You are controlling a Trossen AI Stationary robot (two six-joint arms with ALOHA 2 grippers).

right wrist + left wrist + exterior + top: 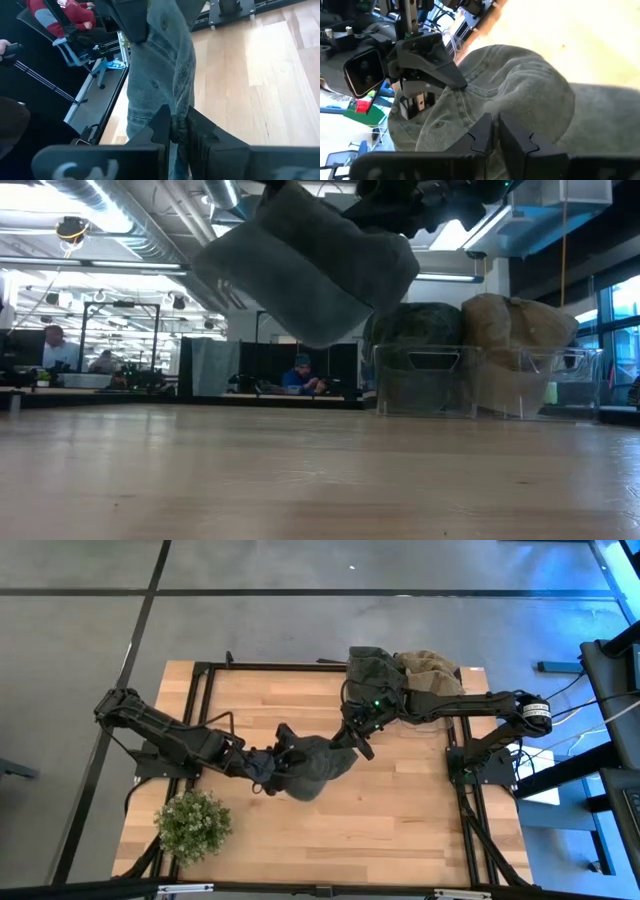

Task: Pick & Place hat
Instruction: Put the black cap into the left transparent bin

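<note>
Grey-green hat (318, 766) held in air above table (400, 820) centre, stretched between both arms; low view shows it well clear of wood. Left gripper (275, 762) clenched on hat's near edge, fingers (482, 134) almost together with fabric pinched between. Right gripper (352, 736) clamped on opposite edge, narrow gap filled by bunched cloth (176, 127). Potted plant (193, 825) at near left table corner. Farther back, clear bins (480, 385) at table's far edge hold more hats (405, 672), dark and tan.
</note>
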